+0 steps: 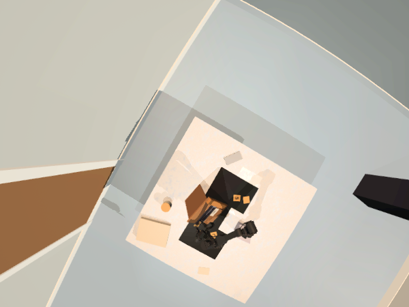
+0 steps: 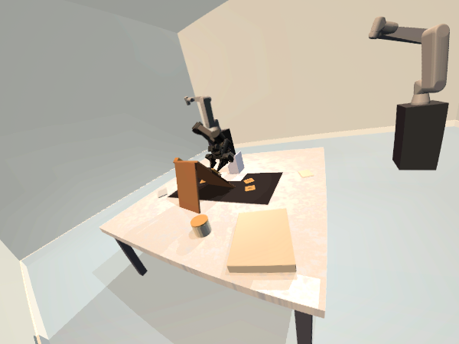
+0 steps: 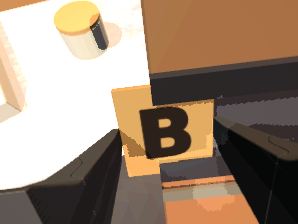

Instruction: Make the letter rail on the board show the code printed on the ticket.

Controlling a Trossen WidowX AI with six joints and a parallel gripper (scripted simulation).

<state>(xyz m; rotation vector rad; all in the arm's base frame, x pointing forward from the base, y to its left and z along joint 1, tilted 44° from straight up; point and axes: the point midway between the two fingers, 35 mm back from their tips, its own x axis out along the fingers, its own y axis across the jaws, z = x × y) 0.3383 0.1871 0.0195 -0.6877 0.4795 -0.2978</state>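
Note:
My gripper (image 3: 166, 129) (image 1: 212, 235) (image 2: 219, 167) is shut on an orange letter tile marked B (image 3: 165, 129). In the wrist view the tile stands at the open end of the dark rail (image 3: 225, 82) on the sloped brown board (image 3: 215, 35) (image 1: 197, 204) (image 2: 188, 184). Four more orange tiles (image 1: 236, 197) (image 1: 246, 200) (image 2: 249, 180) (image 2: 250, 187) lie flat on the black mat (image 1: 228, 184) (image 2: 268, 187). A white upright card (image 2: 236, 163), perhaps the ticket, stands behind the gripper; its print is not readable.
A round tin with an orange lid (image 3: 82, 29) (image 1: 165, 206) (image 2: 200, 225) stands near the board. A flat tan box (image 1: 154, 231) (image 2: 263, 240) lies at the table's near side. A small tan pad (image 1: 204, 270) (image 2: 306, 173) and a grey block (image 1: 232, 157) (image 2: 163, 193) lie on the table.

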